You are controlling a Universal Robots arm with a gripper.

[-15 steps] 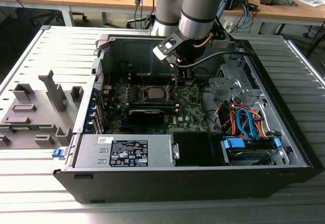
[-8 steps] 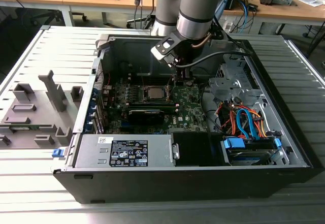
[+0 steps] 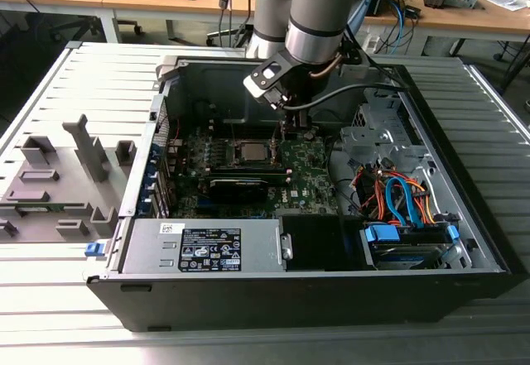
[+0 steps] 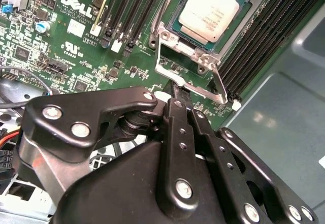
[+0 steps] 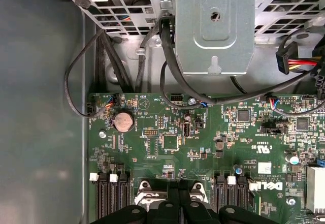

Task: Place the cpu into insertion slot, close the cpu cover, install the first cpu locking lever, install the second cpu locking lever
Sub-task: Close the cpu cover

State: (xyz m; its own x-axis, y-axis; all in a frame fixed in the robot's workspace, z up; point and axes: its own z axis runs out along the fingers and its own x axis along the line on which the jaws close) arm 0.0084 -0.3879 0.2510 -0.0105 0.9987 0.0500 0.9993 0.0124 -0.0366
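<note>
You see the cpu [image 4: 210, 11] lying flat in the insertion slot [image 4: 170, 31], silvery face up. The cpu cover [image 4: 200, 89] is not down over it: the frame tilts up on the side toward the end effector [image 4: 179, 89], and the green motherboard [image 4: 66, 41] shows through its window. The black end effector's tip sits right at the cover's outer bar. Long black memory slots [image 4: 129, 10] flank the socket, and grey case metal [image 4: 284, 122] lies beyond the board.
</note>
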